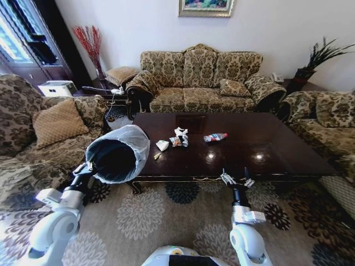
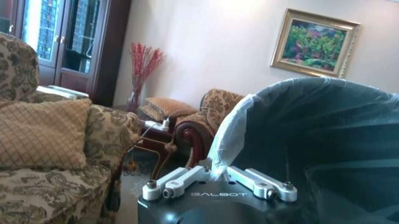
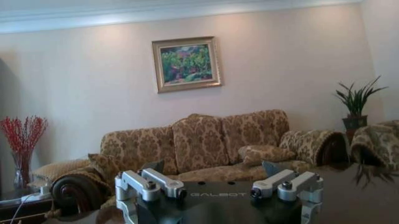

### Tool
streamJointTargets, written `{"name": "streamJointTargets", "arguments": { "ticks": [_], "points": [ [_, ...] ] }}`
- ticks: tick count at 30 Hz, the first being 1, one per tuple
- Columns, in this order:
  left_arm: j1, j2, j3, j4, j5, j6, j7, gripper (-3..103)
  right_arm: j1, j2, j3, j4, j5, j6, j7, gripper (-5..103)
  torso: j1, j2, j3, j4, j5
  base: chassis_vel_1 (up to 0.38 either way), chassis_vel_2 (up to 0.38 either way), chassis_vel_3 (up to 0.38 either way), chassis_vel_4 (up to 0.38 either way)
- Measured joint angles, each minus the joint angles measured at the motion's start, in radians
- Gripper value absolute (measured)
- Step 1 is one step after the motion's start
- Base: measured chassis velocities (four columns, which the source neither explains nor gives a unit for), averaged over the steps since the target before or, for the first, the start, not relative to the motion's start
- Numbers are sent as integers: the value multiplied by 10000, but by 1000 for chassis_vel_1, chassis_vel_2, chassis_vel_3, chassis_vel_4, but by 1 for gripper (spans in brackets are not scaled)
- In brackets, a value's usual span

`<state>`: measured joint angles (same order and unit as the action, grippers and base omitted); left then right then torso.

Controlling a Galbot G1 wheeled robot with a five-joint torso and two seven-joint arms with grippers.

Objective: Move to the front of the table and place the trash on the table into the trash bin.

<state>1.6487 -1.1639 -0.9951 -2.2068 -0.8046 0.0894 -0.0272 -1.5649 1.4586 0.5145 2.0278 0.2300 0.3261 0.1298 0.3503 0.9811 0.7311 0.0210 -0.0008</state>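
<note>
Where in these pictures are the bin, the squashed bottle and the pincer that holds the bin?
trash bin (image 1: pixel 117 159): head view, on its dark inside.
crushed bottle (image 1: pixel 215 137): head view, on its label, lying on the table.
left pincer (image 2: pixel 217 176): left wrist view, where it grips the bin's bag.

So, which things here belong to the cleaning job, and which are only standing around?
Job:
- trash bin, held tilted by the left gripper
- crushed bottle
- paper scraps
- wrappers
- table
- right gripper, open at the table's edge

Not the job:
- sofa
- cushion
- painting
</note>
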Motion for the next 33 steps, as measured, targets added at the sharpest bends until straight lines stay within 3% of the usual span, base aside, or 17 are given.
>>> {"name": "streamJointTargets", "arguments": {
  "ticks": [2, 6, 12, 26, 33],
  "points": [
    [-10, 52, -19, 4, -12, 18, -5, 0, 66, -2, -4, -78, 25, 0, 0, 100, 1, 0, 0, -2, 16, 21, 257, -25, -302],
    [-6, 191, -35, 22, -33, 58, -27, 0, 185, -18, -32, -188, 75, -3, -1, 100, 12, -5, 4, -6, 1, 32, 337, -47, -357],
    [15, 327, -70, 23, -64, 116, -78, 0, 331, -53, -146, -343, 56, -22, -2, 100, 10, -5, 3, -1, 12, 110, 395, -91, -394],
    [16, 332, -79, 23, -70, 130, -86, 0, 328, -60, -154, -350, 45, -31, -2, 100, 3, -4, 1, -2, 9, 225, 438, -224, -437],
    [15, 334, -85, 29, -68, 130, -97, 0, 330, -58, -159, -349, 43, -37, -5, 100, 8, -5, 2, -2, 0, 186, 243, -135, -230]
  ]
}}
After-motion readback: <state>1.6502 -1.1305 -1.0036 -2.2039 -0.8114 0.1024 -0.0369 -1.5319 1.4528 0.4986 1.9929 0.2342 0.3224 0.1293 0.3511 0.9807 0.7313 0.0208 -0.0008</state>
